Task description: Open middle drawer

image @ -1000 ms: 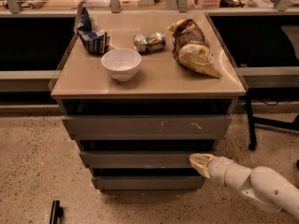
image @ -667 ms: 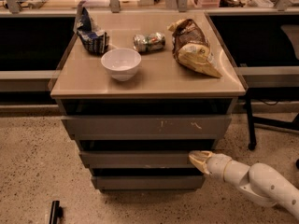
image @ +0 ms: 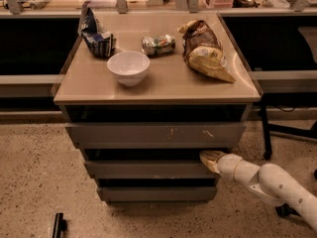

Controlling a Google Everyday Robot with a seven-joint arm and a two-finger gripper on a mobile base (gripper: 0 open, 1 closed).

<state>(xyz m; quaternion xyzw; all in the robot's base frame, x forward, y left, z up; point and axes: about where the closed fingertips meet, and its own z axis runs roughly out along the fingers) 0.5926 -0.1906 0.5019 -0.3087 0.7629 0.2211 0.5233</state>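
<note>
We see the middle drawer point(image: 148, 169), a wide, plain grey front with no handle. It is the second of three fronts under the flat tan bench point(image: 168, 86). Just above it is the grey top drawer front with pale scratch marks point(image: 198, 133). Just below it is the plain grey bottom drawer front point(image: 156, 194). A dark gap shows over the middle drawer.

The tan-tipped end effector point(image: 210, 160) is at the right end of the middle drawer, right by its top edge. The end effector is pressed together. The white robot arm point(image: 277, 185) reaches in from the lower right, low over the speckled floor point(image: 34, 172).

On the bench, a round white bowl point(image: 128, 67) sits near the front left. A crumpled blue snack bag point(image: 96, 33) is behind it. A squashed shiny can point(image: 158, 44) lies on its side near the back middle. A big brown and yellow chip bag point(image: 205, 51) lies on the right.
</note>
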